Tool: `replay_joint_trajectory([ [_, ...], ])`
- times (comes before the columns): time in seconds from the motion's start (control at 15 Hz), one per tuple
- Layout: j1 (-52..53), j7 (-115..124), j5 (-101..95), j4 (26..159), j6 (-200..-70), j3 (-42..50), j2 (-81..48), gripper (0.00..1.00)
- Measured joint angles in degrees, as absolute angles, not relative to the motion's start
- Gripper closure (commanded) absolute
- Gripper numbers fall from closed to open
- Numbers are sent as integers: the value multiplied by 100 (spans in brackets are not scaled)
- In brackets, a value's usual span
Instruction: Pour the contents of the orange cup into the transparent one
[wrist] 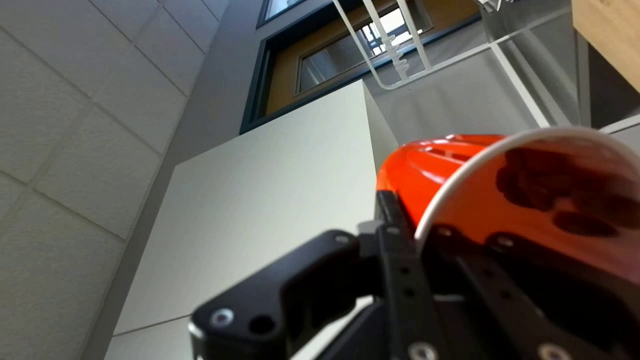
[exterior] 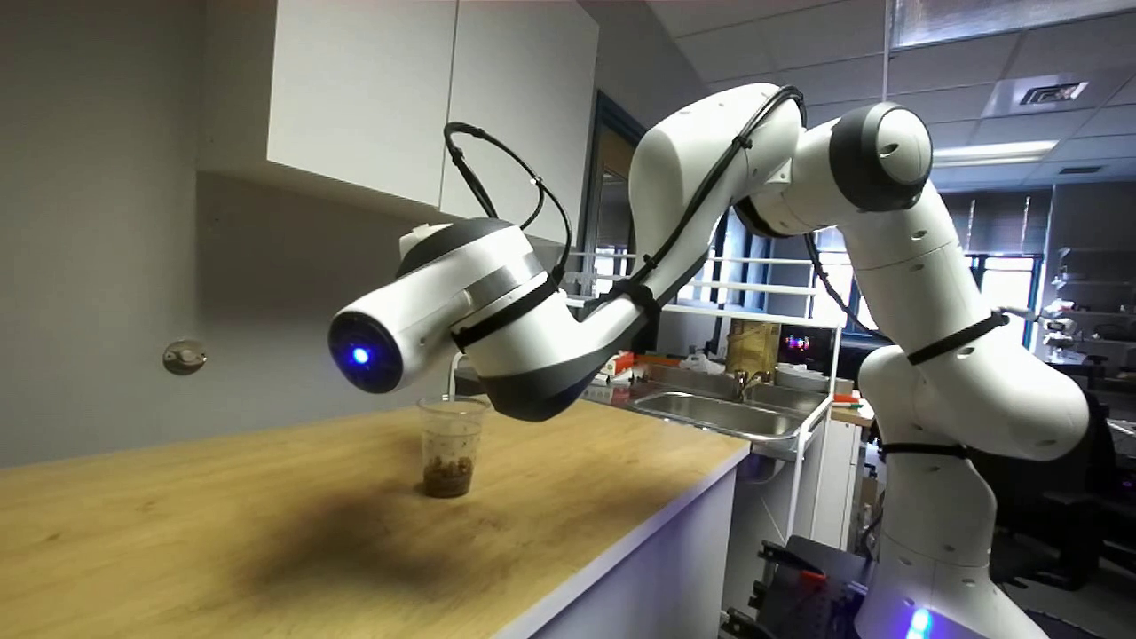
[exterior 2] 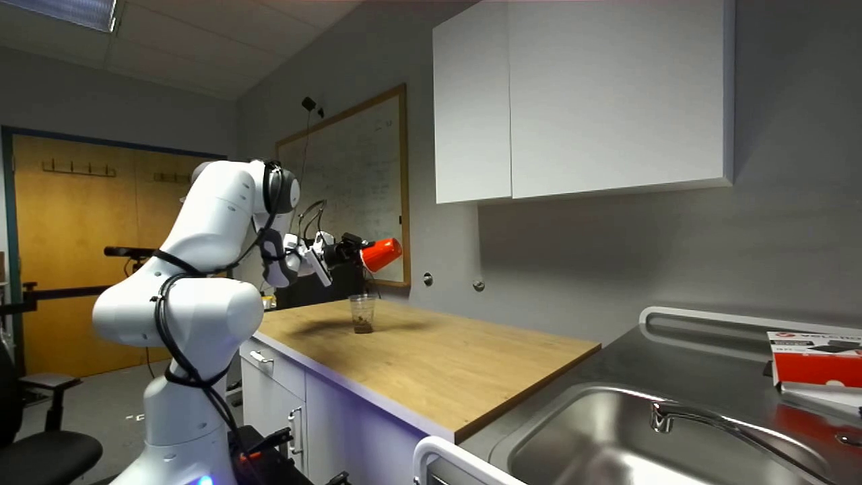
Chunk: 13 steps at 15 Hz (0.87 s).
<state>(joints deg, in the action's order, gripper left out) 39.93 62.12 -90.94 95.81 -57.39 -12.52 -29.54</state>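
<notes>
The orange cup [exterior 2: 382,254] is held in the air, tilted, with its base up and its mouth facing down toward the arm. In the wrist view the orange cup [wrist: 430,160] shows its pale rim and dark clumps inside. My gripper [wrist: 422,232] is shut on its wall near the rim; one finger lies outside, the other seems inside the mouth. In an exterior view the gripper [exterior 2: 351,249] is above the transparent cup [exterior 2: 362,311]. The transparent cup [exterior: 451,448] stands upright on the worktop with brown pieces at its bottom. Elsewhere the arm hides gripper and orange cup.
The wooden worktop [exterior 2: 417,357] carries the transparent cup. White wall cabinets [exterior: 364,89] hang above it at the back; they also show in the wrist view [wrist: 270,200]. A steel sink [exterior 2: 592,431] with a tap and a white rack [exterior: 821,382] adjoin the worktop's end.
</notes>
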Motion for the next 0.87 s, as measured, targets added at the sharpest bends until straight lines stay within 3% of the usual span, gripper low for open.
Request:
replay_joint_trajectory([
  [0.87,3872,6273,-9665,9774,-5548,-1317,-2954,96],
])
